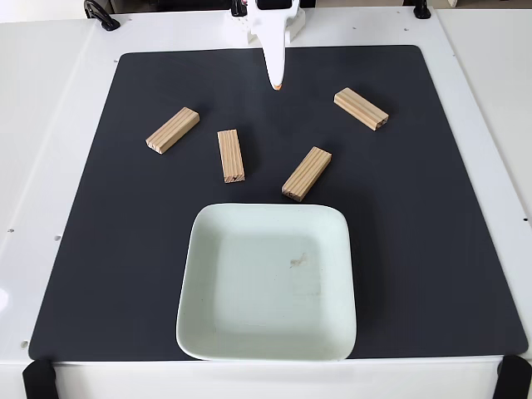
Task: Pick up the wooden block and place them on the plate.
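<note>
Several alike light-wood blocks with lengthwise grooves lie on the black mat in the fixed view: one at the left [173,130], one upright in the picture left of centre [231,155], one slanted just above the plate [307,174], one at the upper right [361,109]. The pale mint-green square plate [199,283] sits at the mat's front middle, holding nothing, with a small dark scuff at its centre. My white gripper [275,83] points down from the top edge, its tip over bare mat and apart from every block. Its jaws look pressed together with nothing between them.
The black mat [432,249] covers most of a white table [50,166]. Black clamps sit at the front corners [36,381] and at the back edge [100,15].
</note>
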